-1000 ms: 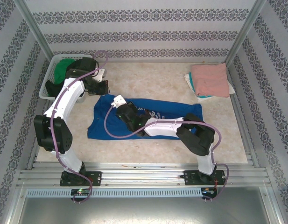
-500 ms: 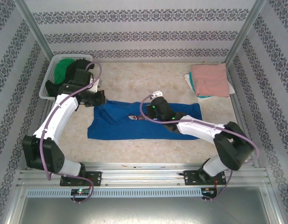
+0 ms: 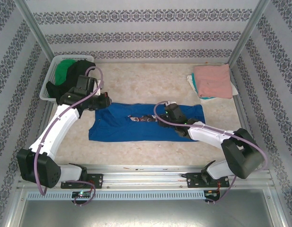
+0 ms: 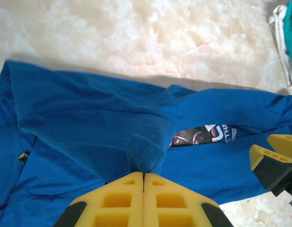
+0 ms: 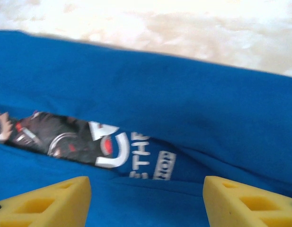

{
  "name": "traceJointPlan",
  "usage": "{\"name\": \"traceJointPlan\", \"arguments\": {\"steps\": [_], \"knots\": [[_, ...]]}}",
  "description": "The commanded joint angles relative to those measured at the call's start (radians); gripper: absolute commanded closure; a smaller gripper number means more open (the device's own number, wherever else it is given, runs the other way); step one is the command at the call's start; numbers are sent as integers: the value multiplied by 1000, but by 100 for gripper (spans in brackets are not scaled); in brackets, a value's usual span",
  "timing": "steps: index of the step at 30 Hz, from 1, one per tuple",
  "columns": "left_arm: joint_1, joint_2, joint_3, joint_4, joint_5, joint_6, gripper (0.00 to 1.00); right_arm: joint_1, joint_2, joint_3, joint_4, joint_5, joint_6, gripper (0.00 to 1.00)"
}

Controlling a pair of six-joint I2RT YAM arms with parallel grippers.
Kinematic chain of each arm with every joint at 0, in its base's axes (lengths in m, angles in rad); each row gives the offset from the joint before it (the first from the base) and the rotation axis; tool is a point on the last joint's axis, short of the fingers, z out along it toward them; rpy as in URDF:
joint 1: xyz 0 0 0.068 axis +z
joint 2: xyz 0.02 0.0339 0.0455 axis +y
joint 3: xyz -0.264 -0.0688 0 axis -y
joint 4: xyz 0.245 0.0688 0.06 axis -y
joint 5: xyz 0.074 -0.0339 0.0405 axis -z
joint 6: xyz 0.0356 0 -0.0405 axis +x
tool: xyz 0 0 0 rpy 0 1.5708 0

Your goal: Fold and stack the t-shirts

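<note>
At the middle of the table [image 3: 150, 85] lies the royal-blue t-shirt [image 3: 136, 131]. The left arm [image 3: 56, 127] stretches forward, left gripper [image 4: 144, 175] clamped on its cloth. The right arm [image 3: 209, 135] bends leftward, right gripper [image 5: 146, 189] partly open over the chest print [image 5: 84, 142].

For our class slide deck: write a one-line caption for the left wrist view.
Left hand pinching a fold of the blue t-shirt, chest print peeking out, on the marbled table.

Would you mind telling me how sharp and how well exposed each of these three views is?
Top view: sharp and evenly lit. Left wrist: blue shirt crisp, bare table glaring white. Right wrist: the shirt's print slightly blurred, table washed out.
</note>
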Motion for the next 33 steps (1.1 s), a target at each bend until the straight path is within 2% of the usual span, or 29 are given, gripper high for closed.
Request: {"name": "traceJointPlan", "arguments": {"steps": [1,5,11,18,33], "knots": [[-2,-2,-51,42,17,-52,100,95,68,50,94,-46,-53,34],[-1,-17,-137,88,30,-64,100,215,171,116,150,20,-104,29],[-1,-13,-231,131,13,-70,100,266,238,145,197,6,-122,23],[-1,23,-244,150,6,-53,100,305,237,151,199,63,-162,23],[-1,46,-223,161,7,-30,100,331,240,177,226,76,-217,22]]}}
